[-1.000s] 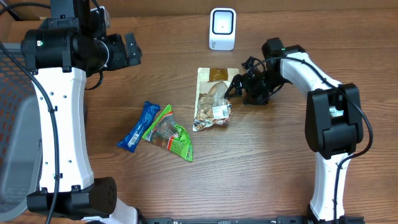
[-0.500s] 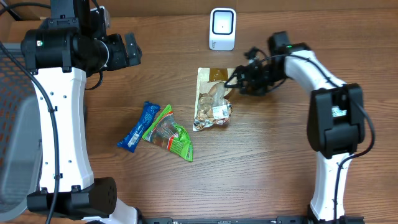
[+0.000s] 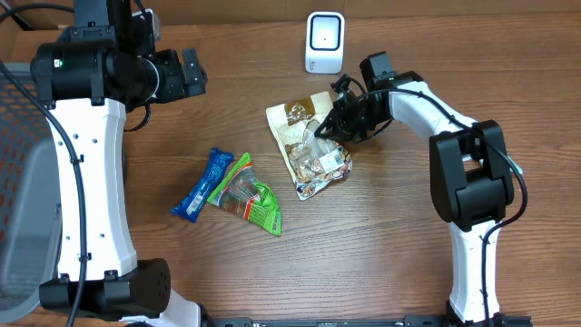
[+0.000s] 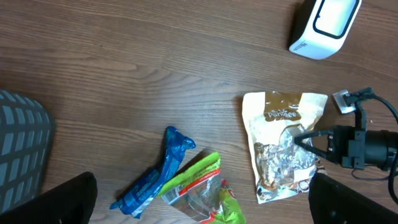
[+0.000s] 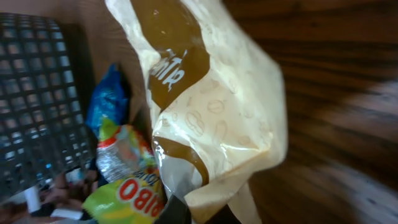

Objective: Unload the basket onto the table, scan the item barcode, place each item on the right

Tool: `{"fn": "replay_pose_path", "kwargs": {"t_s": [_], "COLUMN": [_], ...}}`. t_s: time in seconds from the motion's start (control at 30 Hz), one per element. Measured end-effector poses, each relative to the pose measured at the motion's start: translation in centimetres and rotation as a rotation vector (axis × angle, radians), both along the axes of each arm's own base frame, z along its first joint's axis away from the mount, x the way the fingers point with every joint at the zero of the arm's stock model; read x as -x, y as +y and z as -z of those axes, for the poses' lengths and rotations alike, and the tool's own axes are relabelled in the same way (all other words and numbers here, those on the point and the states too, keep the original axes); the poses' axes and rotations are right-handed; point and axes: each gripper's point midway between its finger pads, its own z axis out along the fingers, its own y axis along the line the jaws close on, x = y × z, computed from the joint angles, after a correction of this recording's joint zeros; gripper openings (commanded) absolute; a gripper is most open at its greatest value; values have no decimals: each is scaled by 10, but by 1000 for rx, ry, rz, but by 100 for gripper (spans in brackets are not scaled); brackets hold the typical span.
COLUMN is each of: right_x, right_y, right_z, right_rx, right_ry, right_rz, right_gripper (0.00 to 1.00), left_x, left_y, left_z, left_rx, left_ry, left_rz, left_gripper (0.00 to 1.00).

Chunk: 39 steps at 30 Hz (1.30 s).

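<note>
1. The snack bag point(image 3: 307, 145) is near the middle of the tabletop point(image 3: 381, 254). Its brown top end points toward 11 o'clock and its crinkled clear end toward 5 o'clock, seen from overhead.
2. The right tool point(image 3: 331, 125) sits at the bag's 2 o'clock edge, so the bag spreads away from it toward 8 o'clock. Its jaws are pinched tight on the clear film near the bag's middle.
3. In the right wrist view the bag point(image 5: 211, 106) fills the middle of the frame, right up against the tool. Whether the bag is clear of the tabletop cannot be told.
4. The scanner point(image 3: 324, 42) stands at about 12 o'clock from the bag, near the far edge and apart from it, with its dark-rimmed window on top.
5. The left tool point(image 3: 184, 74) hangs well off at the bag's 10 o'clock, spread wide and holding nothing.
6. A blue packet point(image 3: 204, 183) and a green packet point(image 3: 247, 193) lie side by side, touching, at the bag's 8 o'clock.
</note>
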Motion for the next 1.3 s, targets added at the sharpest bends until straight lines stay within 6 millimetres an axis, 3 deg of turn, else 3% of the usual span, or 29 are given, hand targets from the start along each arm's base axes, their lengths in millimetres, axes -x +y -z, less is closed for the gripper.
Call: {"fn": "replay_pose_path", "kwargs": {"t_s": [0.17,0.4,0.5,0.67,0.8,0.93,1.13,1.27,1.3], "right_x": [0,5,4,1,3,4,3,-5,-10], "right_y": [-3,-29,-28,-26,-26,-26,-27,-36,-46], "right_z": [-18,-32,-52,-102,-121,-122,-118,-96,-80], "right_rx": [-117,-173,-215,-270,-278,-264,-242,-124,-24], "right_ry": [82,285,296,295,375,499,534,454,397], "right_rz": [32,136,148,185,235,298,330,389,430], "right_gripper": [4,4,4,4,4,4,4,4,4], "left_x": [0,0,0,0,0,0,0,0,0], "left_y": [0,0,0,0,0,0,0,0,0], "left_z": [0,0,0,0,0,0,0,0,0], "left_rx": [0,0,0,0,0,0,0,0,0], "left_ry": [0,0,0,0,0,0,0,0,0], "left_rz": [0,0,0,0,0,0,0,0,0], "left_gripper": [100,100,100,100,100,100,100,100,99]}}
